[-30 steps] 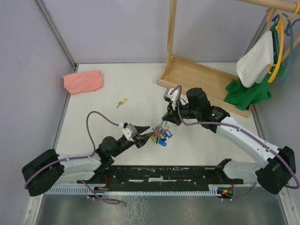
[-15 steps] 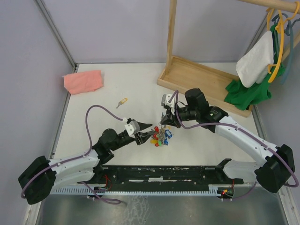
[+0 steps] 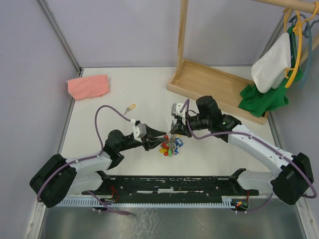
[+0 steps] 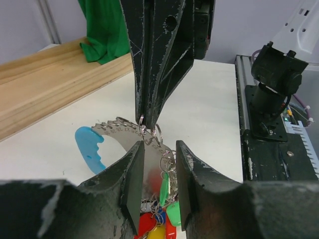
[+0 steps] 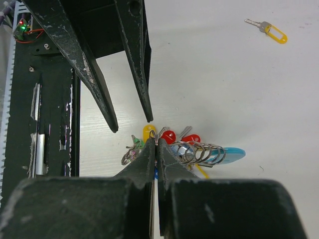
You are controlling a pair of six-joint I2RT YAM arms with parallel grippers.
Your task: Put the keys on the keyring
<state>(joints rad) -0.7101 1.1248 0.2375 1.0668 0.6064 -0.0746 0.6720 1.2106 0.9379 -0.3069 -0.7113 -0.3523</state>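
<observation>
Our right jaws are pinched tight on the thin metal keyring point(image 4: 158, 134), holding its bunch of coloured keys point(image 3: 170, 145) just over the white worktop point(image 3: 99, 119), and our left jaws stand apart just short of the ring, gripping nothing. The small silver key with the yellow plastic head point(image 3: 130, 107) lies well apart on the worktop, not on the ring yet. We should keep the ring very still and close gently on one loop only, so a gap opens.

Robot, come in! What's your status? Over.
Right gripper shut on thin metal keyring. Left gripper open just short of the ring. Yellow-headed silver key loose on white table, apart.
</observation>
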